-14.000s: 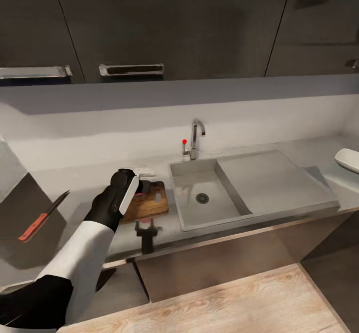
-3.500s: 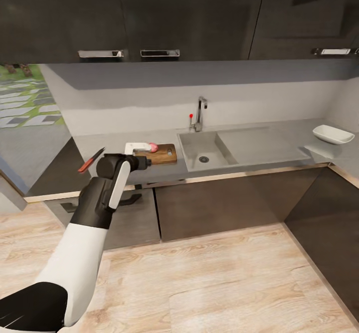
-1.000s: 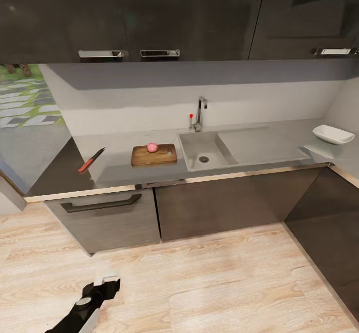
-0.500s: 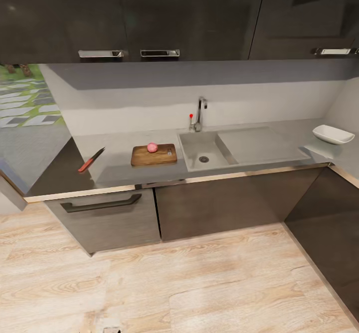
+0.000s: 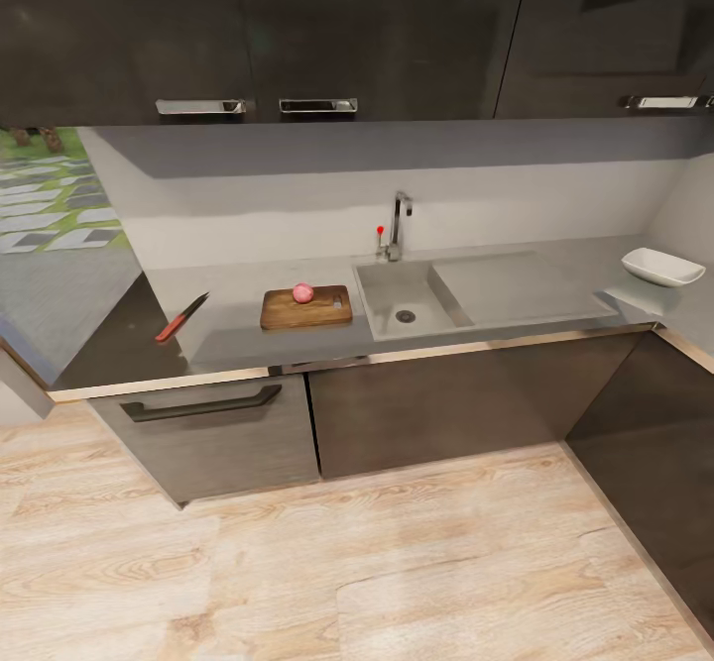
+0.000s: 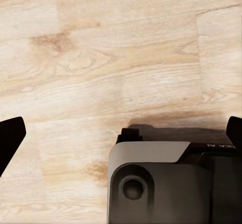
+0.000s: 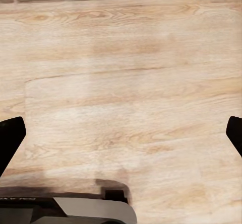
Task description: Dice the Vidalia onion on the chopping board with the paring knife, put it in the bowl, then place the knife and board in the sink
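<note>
The pinkish Vidalia onion (image 5: 303,292) sits on the dark brown chopping board (image 5: 308,309), which lies on the grey countertop (image 5: 238,339) just left of the sink (image 5: 407,296). The red-handled paring knife (image 5: 181,317) lies on the counter further left. At the far right of the countertop stands the white bowl (image 5: 662,267). My left gripper (image 6: 123,132) hangs open over the wood floor with nothing between its fingers. The right gripper (image 7: 122,133) is also open over the floor and empty.
Dark lower cabinets with a drawer handle (image 5: 201,404) front the counter. The chrome faucet (image 5: 399,225) rises behind the basin, and the drainboard (image 5: 516,289) lies to its right. Light wood floor (image 5: 397,562) stretches between me and the counter. Part of my grey base (image 6: 166,183) shows below the left gripper.
The view pulled back from the counter. My left arm left the onion on the board, withdrew, and dropped out of the head view's bottom edge. The things on the counter have stayed put.
</note>
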